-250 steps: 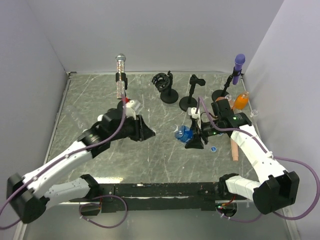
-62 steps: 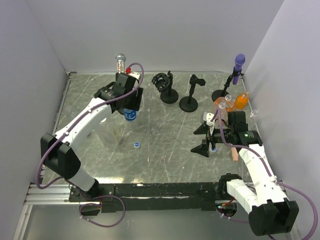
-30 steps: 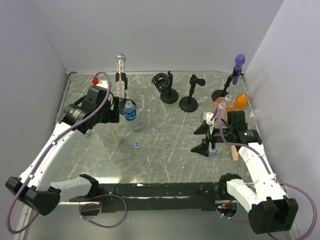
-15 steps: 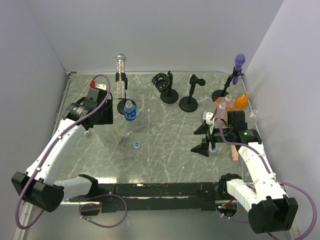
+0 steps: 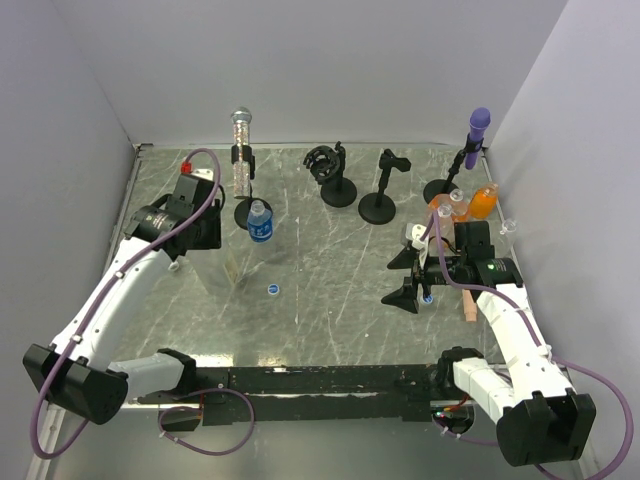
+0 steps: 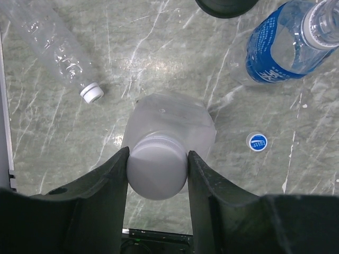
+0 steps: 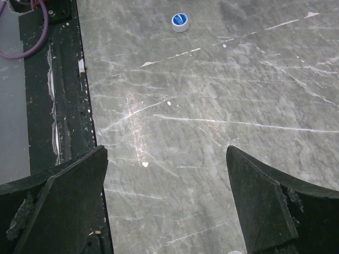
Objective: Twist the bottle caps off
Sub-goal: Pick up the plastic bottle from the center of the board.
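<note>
Under the left wrist camera, the left fingers [image 6: 100, 206] gripped the white cap [image 6: 157, 172] of a clear bottle [image 6: 175, 119] that stood upright on the desk [image 6: 159, 63], one finger pressed against each side of the cap. From that cap, a blue-labelled bottle [image 6: 283, 50] stood at 2 o'clock and a loose blue cap [image 6: 257, 142] lay on the desk at 3 o'clock. Another clear bottle [image 6: 50, 45] lay on its side at 11 o'clock. Over on the right half of the desk, I saw the right fingers [image 7: 58, 196] spread wide with nothing between them, hovering above the desk. The same blue cap [image 7: 180, 22] lay at 12 o'clock in their own camera.
</note>
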`<state>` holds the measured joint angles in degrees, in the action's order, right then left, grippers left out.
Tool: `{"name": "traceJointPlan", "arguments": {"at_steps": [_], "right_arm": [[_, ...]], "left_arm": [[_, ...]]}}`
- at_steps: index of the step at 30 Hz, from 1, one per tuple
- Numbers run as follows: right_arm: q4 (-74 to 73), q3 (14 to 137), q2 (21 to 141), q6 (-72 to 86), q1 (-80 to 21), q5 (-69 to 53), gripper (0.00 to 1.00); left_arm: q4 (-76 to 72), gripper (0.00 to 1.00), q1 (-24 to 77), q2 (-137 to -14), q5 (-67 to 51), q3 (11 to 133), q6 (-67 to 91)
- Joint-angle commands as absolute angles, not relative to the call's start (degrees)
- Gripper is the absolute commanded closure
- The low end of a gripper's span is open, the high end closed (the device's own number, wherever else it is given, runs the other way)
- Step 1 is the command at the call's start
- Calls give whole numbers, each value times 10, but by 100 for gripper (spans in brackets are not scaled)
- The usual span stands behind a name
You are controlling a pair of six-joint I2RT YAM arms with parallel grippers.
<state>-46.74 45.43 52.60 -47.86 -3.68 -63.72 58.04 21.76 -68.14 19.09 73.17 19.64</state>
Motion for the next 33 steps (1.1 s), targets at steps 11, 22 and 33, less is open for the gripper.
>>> {"name": "traceJointPlan", "arguments": {"at_steps": [11,22,33], "right_arm": [[-469,459,523,-498,-27,-665,1],[-522,487,539,-542,-24,-680,1],[-725,641,563,-671,-35,-723,1]], "left_arm": [[665,98,217,-614,133,802,223],[632,99,219,-481,-59,820,180],[495,99,247,-469,-340,760,141]]}}
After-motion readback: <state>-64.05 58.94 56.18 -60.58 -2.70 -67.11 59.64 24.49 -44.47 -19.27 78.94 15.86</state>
